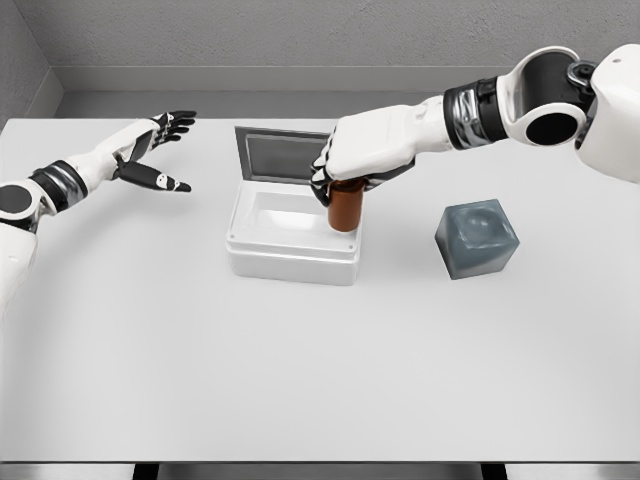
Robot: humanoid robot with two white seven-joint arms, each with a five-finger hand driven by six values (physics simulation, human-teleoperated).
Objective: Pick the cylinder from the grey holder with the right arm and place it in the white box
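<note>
My right hand reaches in from the upper right and is shut on the top of a brown cylinder. The cylinder hangs upright over the right side of the white box, its lower end at about the level of the box's rim. The box's lid stands open at the back. The grey holder, a cube with a hollow top, sits on the table to the right of the box with nothing in it. My left hand hovers open at the far left.
The white table stretches wide in front of the box and holder. A grey wall runs along the back edge.
</note>
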